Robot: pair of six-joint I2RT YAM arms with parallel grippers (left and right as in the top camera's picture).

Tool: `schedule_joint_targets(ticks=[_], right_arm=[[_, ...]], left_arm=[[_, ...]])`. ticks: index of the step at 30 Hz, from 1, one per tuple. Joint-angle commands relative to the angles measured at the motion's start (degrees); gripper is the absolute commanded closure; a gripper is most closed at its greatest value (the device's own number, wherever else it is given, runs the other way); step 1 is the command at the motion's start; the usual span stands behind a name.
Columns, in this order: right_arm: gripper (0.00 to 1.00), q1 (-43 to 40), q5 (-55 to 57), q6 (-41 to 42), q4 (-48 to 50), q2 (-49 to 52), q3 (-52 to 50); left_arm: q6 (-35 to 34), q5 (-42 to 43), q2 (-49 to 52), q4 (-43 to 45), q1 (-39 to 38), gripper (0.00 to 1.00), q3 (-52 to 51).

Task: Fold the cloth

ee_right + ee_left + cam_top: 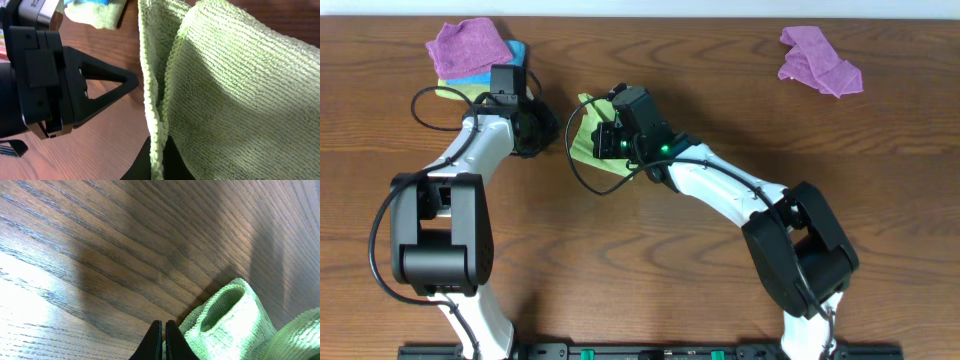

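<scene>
The green cloth (584, 140) lies bunched on the wooden table between my two arms, with its edge lifted. My right gripper (607, 140) is shut on a folded edge of the cloth, which runs up between the fingers in the right wrist view (157, 150) while the rest (240, 90) hangs to the right. My left gripper (552, 130) is shut, its tips (164, 326) just left of a rolled edge of the cloth (235, 322), with nothing visibly held. Its black finger also shows in the right wrist view (131, 82), pointing at the cloth's edge.
A stack of cloths sits at the far left: purple (470, 44) on top, blue (516, 50) and yellow-green (453, 92) beneath. A crumpled purple cloth (818, 62) lies at the far right. The left arm's cable loops beside the stack.
</scene>
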Motion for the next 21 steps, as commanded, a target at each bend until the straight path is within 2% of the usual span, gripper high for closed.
schedule_joint_targets(ticks=[1,17,19,21], right_arm=[[0.99,0.39,1.73,0.63,0.46,1.75,1.6],[0.98,0.44,1.46,1.92,4.79,6.19,2.32],[0.92,0.44,1.27,1.92,4.81,6.19,2.32],[0.78,0.44,0.37,1.92,4.85,6.19,2.32]], left_arm=[[1.03,0.07,-1.4,-0.37,0.24,0.94,0.57],[1.73,-0.22,-4.2,-0.33,0.35,0.94,0.57],[1.73,-0.2,-4.2,-0.35,0.35,0.94,0.57],[1.7,-0.2,-4.2,-0.35,0.35,0.94,0.57]])
